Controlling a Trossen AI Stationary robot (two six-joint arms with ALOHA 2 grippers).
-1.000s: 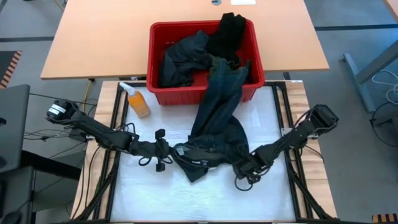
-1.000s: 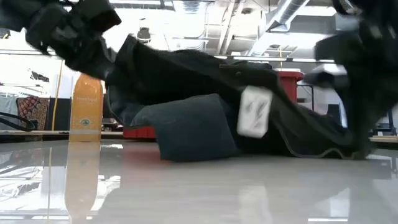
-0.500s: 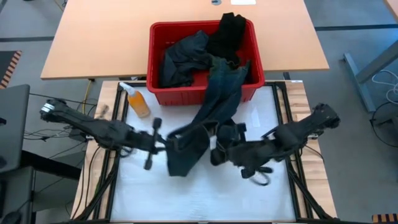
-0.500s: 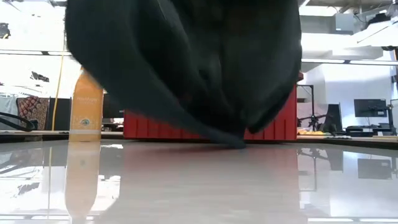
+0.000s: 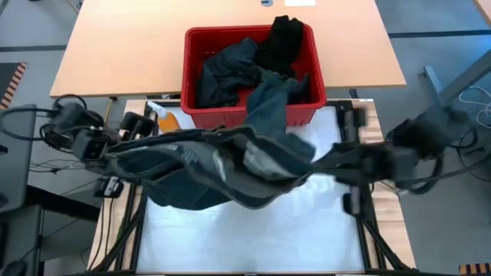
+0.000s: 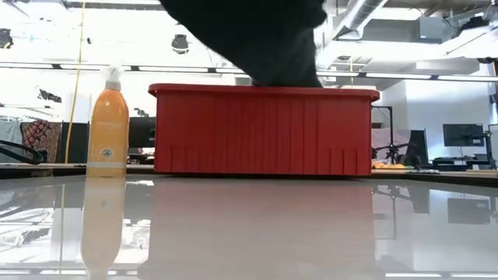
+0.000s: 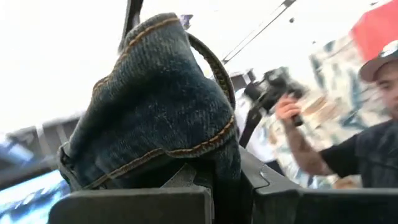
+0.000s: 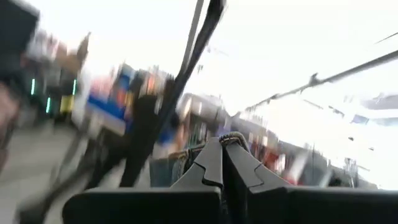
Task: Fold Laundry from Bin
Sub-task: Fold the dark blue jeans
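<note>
Dark navy jeans [image 5: 222, 165] hang stretched above the table between my two grippers. My left gripper [image 5: 123, 152] is shut on their left end and my right gripper [image 5: 341, 162] on their right end. One leg [image 5: 270, 96] runs up over the near wall of the red bin [image 5: 192, 46] and rests inside it. More dark laundry [image 5: 230, 65] lies in the bin. In the low view only a dark fold of the jeans [image 6: 249, 35] shows, above the bin [image 6: 264, 128]. My left gripper pinches a bunched, seamed part of the jeans with orange stitching [image 7: 158, 146] between its two fingers [image 7: 186, 180]; several layers bulge out past the fingertips. That end is lifted clear of the table. My right gripper pinches a thin edge of the jeans [image 8: 232, 138] at its fingertips [image 8: 214, 163]. The cloth runs from it toward the table's left, sagging in the middle and clear of the table.
An orange bottle [image 6: 109, 128] stands at the table's far left, near the bin's left corner, partly under the lifted jeans [image 5: 163, 115]. A person [image 7: 367, 124] shows in the room beyond. The white table top [image 5: 253, 238] lies bare toward the near edge.
Both grippers have risen high and drawn apart, the left toward the table's left edge, the right toward its right edge, tipping from pointing down to slanting upward. The jeans have come off the table and spread out between them, while one leg stays in the bin.
</note>
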